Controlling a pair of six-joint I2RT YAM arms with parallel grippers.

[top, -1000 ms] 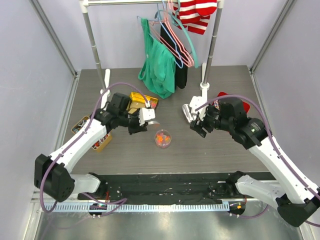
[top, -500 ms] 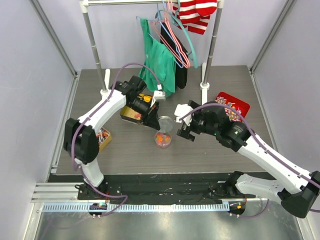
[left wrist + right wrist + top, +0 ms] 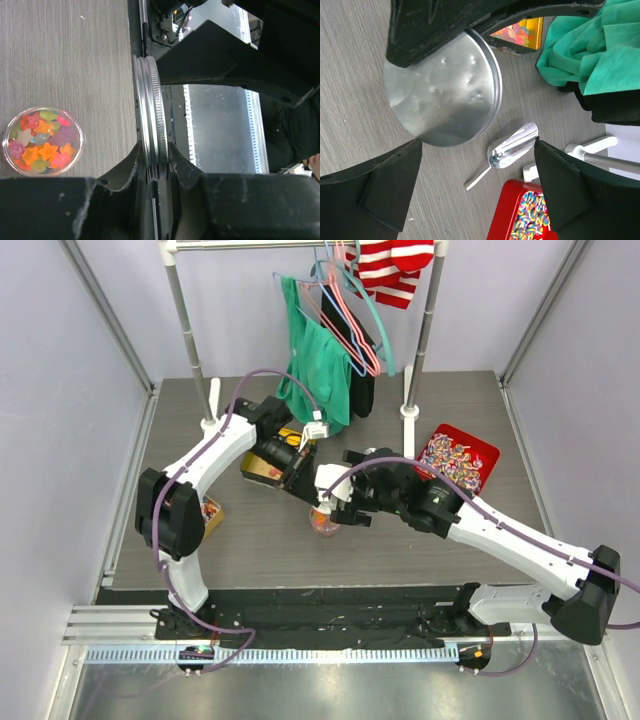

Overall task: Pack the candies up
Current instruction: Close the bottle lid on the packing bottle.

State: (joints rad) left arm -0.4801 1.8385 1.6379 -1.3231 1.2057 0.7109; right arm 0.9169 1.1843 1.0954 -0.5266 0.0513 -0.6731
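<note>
The candies [image 3: 42, 142] are tiny star-shaped gummies in orange, yellow, green and red. They fill a small clear round jar [image 3: 325, 524] at the table's middle. My left gripper [image 3: 154, 155] is shut on a round silver metal lid [image 3: 151, 115], held on edge by its rim, above and beside the jar. In the top view the left gripper [image 3: 308, 480] holds the lid [image 3: 328, 478] just behind the jar. My right gripper [image 3: 335, 502] is wide open and empty, right next to the lid and over the jar. In the right wrist view the right gripper [image 3: 477, 145] faces the lid's flat face [image 3: 445, 95].
A silver scoop [image 3: 512, 149] lies on the table right of the lid. A red tray of twisted-wrapper candies [image 3: 458, 458] sits at the right. A gold tin [image 3: 268, 462] lies under the left arm, a smaller tin [image 3: 205, 515] at the left. Green clothes [image 3: 318, 370] hang from a rack behind.
My right arm has swung left, and its open gripper now sits close to the lid over the jar. My left gripper has brought the lid to the jar and holds it there.
</note>
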